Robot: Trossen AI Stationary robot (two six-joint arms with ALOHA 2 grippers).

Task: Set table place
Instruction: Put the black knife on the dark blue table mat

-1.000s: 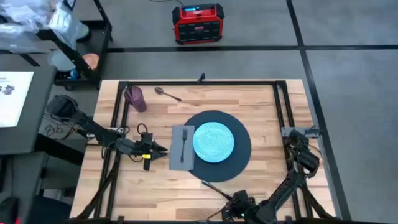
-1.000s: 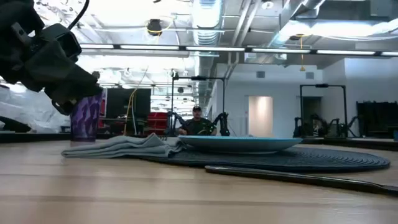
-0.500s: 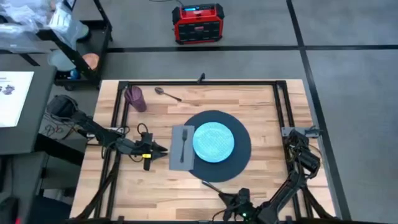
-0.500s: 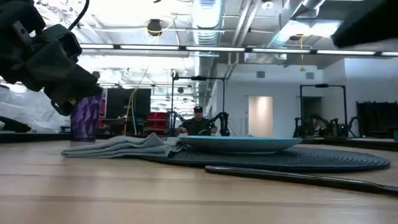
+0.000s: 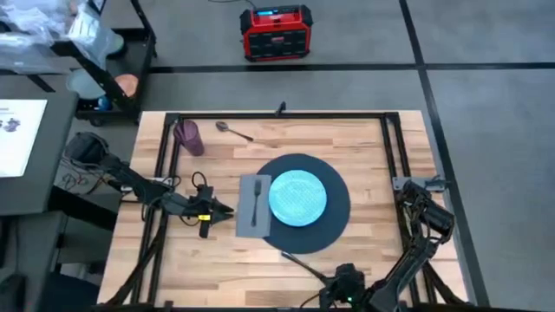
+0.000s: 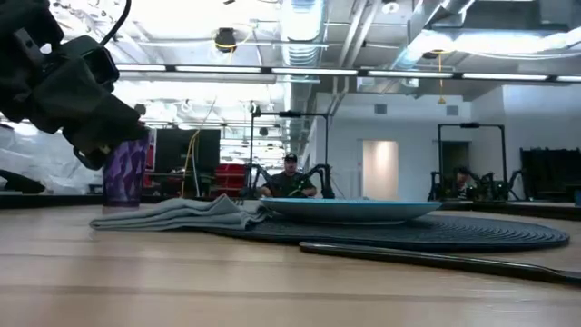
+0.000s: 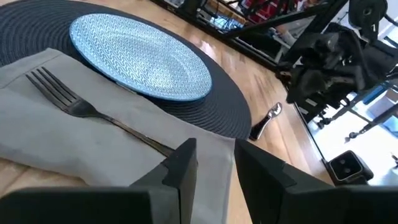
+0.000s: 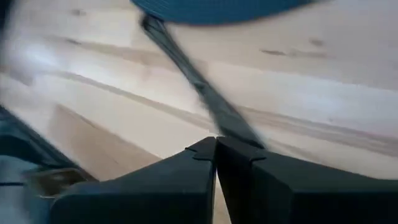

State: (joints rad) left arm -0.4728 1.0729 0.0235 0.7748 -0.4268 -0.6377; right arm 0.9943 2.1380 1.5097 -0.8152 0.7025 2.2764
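The knife (image 5: pixel 299 263) lies on the table (image 5: pixel 364 147) slantwise, its handle end touching the mat's (image 5: pixel 336 227) near edge, its blade end just beside the right gripper (image 5: pixel 344 282), fingers pressed together and empty; the left gripper (image 5: pixel 224 208) is narrowly parted beside the napkin (image 5: pixel 248 217).

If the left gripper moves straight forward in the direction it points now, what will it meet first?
Most likely the grey napkin with the fork on it: the left gripper, slightly open, points at the napkin's near edge. Beyond lie the mat and blue plate.
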